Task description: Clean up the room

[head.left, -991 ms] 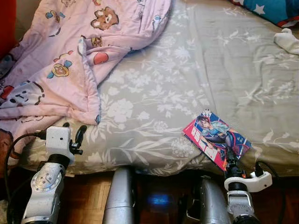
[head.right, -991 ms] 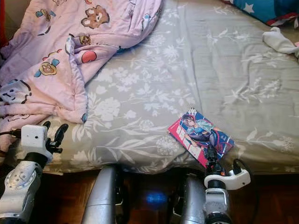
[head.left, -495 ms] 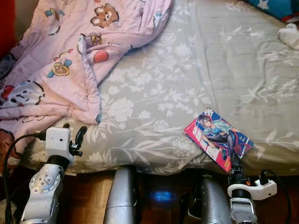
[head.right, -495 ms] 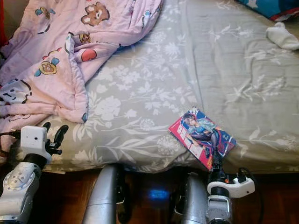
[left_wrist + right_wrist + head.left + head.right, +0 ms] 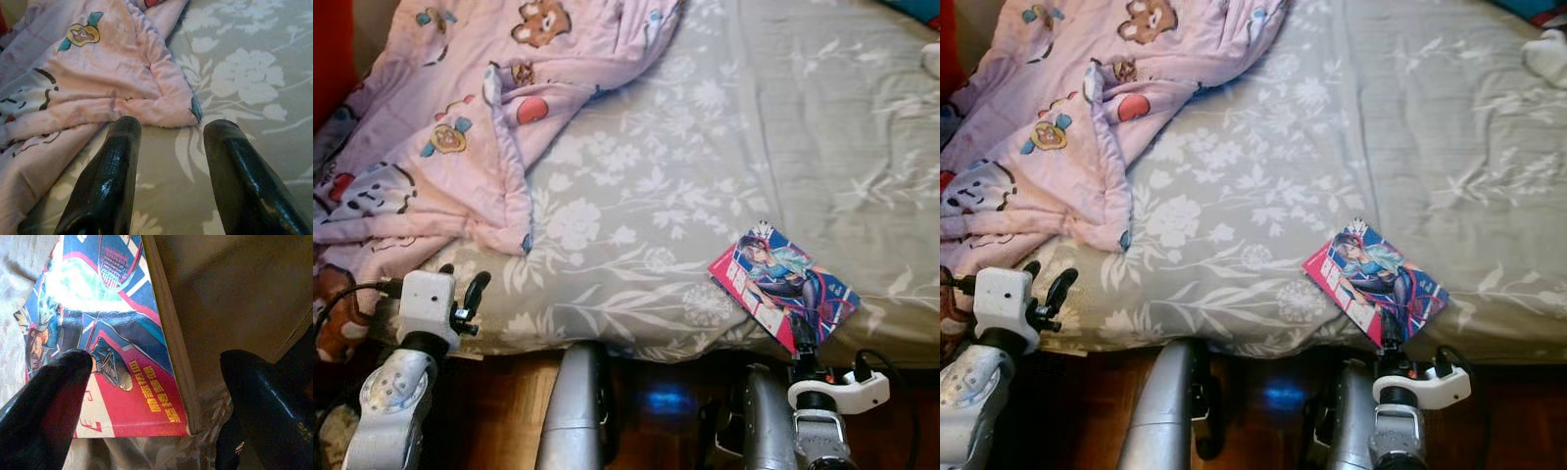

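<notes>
We're at the near edge of the bed w/ the grey floral-print sheet (image 5: 705, 147), which stretches away ahead of both pincers. The crumpled pink cartoon-print blanket (image 5: 440, 127) lies beyond the left pincer (image 5: 168, 161), its folded corner just past the fingertips. That pincer hovers at the mattress edge, fingers parted wide, nothing between them.

What's changed vs a second ago: the whole view has slid, so our head moved, not the bedding. The real shift is the right pincer (image 5: 1389, 338): it was up against the near corner of the glossy red-and-blue comic book (image 5: 783, 289), now it sits lower, still at that corner. Book itself hasn't budged rel. to the sheet pattern; it lies flat near the bed's edge, directly ahead of the right pincer.

In the right wrist view the fingers (image 5: 44, 406) are spread wide, one over the cover, the other off past the book's page-edge side, gripping nothing.

So no grasp yet; we judge we're lining up to take the book by its near corner.
</notes>
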Robot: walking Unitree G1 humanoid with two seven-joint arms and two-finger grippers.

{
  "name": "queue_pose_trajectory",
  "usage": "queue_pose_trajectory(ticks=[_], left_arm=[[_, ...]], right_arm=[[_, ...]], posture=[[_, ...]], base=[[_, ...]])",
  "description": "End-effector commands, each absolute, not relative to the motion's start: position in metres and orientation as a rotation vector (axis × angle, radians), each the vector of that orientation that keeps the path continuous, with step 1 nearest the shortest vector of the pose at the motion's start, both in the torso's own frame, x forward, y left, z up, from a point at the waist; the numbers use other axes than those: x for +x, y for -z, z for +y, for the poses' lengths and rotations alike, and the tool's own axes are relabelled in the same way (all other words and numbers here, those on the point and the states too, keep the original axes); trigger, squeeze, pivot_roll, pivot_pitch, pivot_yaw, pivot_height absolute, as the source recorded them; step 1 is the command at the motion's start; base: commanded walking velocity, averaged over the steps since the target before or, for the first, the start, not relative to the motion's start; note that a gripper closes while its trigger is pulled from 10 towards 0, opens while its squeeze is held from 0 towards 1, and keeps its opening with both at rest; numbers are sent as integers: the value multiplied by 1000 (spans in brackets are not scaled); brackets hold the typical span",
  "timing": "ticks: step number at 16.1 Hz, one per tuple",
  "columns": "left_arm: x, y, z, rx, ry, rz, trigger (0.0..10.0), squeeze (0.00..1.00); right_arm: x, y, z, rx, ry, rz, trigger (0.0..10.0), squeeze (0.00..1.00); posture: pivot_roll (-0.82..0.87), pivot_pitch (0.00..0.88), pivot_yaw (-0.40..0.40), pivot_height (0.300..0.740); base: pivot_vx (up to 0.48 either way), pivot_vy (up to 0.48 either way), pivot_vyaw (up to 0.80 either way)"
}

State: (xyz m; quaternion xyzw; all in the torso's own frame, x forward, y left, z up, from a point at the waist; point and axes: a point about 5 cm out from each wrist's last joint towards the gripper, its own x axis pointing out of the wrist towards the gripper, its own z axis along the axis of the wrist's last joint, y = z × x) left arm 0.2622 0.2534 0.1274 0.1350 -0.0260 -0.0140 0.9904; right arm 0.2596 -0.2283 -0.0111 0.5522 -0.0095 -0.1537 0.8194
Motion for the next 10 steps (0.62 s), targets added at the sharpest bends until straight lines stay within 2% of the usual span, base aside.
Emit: queue_pose_trajectory(ticks=[1, 2, 3, 10], left_arm=[[255, -124, 262, 292, 14, -16, 10000, 0], [253, -125, 262, 293, 13, -15, 10000, 0], [251, -126, 263, 298, 13, -10, 10000, 0], [252, -128, 264, 315, 8, 2, 10000, 0]], right_arm=[[246, 25, -222, 1210, 368, 33, 10000, 0], [246, 25, -222, 1210, 367, 30, 10000, 0], [246, 25, -221, 1215, 368, 27, 0, 0], [253, 20, -215, 1234, 316, 2, 0, 0]], posture=[[380, 431, 141, 606], [387, 440, 146, 606], [395, 442, 151, 606], [393, 437, 154, 606]], base=[[0, 0, 0], [0, 0, 0], [0, 0, 0], [0, 0, 0]])
